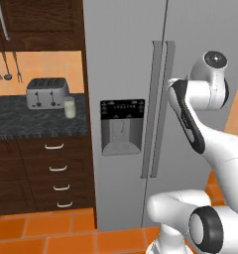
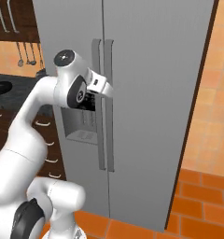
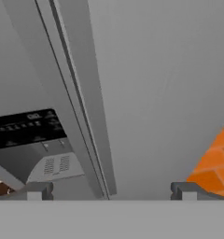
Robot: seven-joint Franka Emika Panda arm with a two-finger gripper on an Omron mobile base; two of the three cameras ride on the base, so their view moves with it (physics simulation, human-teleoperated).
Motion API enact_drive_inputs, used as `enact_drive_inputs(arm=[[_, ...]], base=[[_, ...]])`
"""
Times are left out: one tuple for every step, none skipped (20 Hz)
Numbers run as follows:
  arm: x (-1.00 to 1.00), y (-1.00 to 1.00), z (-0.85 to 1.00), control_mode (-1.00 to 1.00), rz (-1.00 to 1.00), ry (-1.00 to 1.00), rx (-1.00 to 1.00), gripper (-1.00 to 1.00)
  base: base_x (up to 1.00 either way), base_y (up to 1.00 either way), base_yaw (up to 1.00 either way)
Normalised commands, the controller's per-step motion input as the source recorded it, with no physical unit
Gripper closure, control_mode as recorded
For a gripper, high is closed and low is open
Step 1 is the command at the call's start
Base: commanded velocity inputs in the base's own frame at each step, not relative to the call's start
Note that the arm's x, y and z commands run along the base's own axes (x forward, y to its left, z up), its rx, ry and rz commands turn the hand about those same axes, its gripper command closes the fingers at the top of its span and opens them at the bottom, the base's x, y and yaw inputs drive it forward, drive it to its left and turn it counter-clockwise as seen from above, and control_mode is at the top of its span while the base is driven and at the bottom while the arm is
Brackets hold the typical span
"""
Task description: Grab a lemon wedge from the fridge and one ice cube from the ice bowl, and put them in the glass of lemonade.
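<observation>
Reaching hand (image 3: pixel 109 191) spread wide, facing fridge (image 3: pixel 156 93) handles

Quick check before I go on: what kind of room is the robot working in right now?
A home kitchen, by the look of it: a tall grey fridge with a dispenser panel, a silver toaster on a dark counter, and drawers below.

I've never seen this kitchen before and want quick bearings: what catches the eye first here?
The tall grey fridge dominates, both doors shut, its black dispenser panel on the left door. The white arm reaches toward the two bar handles, its claw open close to them. Left on the dark counter, a glass of lemonade stands beside a silver toaster.
</observation>
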Motion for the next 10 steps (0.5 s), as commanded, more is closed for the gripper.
enact_drive_inputs(arm=[[0.69, -0.46, -0.30, -1.00, 0.00, 0.00, 0.00, -1.00], [0.71, -0.36, -0.26, -1.00, 0.00, 0.00, 0.00, -1.00], [0.80, -0.35, -0.29, -1.00, 0.00, 0.00, 0.00, -1.00], [0.84, -0.27, -0.21, -1.00, 0.00, 0.00, 0.00, -1.00], [0.79, -0.20, -0.11, -1.00, 0.00, 0.00, 0.00, -1.00], [0.71, -0.09, -0.04, -1.00, 0.00, 0.00, 0.00, -1.00], [0.56, 0.00, 0.00, -1.00, 0.00, 0.00, 0.00, -1.00], [0.49, 0.00, 0.00, -1.00, 0.00, 0.00, 0.00, -1.00], [0.37, 0.17, -0.04, -1.00, 0.00, 0.00, 0.00, -1.00], [0.06, 0.21, -0.02, -1.00, 0.00, -0.01, 0.00, -1.00]], base=[[0.00, 0.00, 0.00], [0.00, 0.00, 0.00], [0.00, 0.00, 0.00], [0.00, 0.00, 0.00], [0.00, 0.00, 0.00], [0.00, 0.00, 0.00], [0.00, 0.00, 0.00], [0.00, 0.00, 0.00], [0.00, 0.00, 0.00], [0.00, 0.00, 0.00]])
